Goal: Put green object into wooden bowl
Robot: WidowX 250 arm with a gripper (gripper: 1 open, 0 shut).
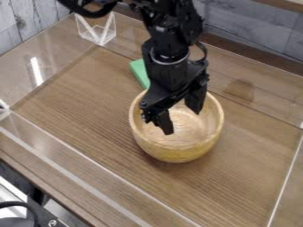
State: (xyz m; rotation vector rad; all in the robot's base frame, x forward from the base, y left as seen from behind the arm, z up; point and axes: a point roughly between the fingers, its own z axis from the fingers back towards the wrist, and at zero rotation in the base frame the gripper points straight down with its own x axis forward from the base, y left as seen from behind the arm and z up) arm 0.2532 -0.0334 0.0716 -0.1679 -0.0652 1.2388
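Presently the end effector hangs over the bowl, pointing straight down, with its two dark fingers spread wide apart and nothing visible between them. The tips sit at about rim level, over the hollow rather than over the counter. That placement makes sense for the task, since anything let go there would land inside the thick rim rather than roll off across the wood. The bowl stands upright near the middle of the counter, and what shows of its pale inside, on the near and right side, looks bare. The part directly beneath the fingers is hidden, so I cannot tell whether anything lies there. The only green in view is a patch just behind the bowl's far-left rim, partly covered by the arm. I take it for the green object. It appears to lie on the counter outside the bowl, but the arm hides too much to tell whether it touches the rim. If that reading is right, the task is not yet done, and the open fingers suit a fresh approach: they would need to shift back over the rim and come down astride the object's narrow sides. The main risk I see is the closeness of object and bowl, because a finger descending there could catch the rim or nudge the object away.
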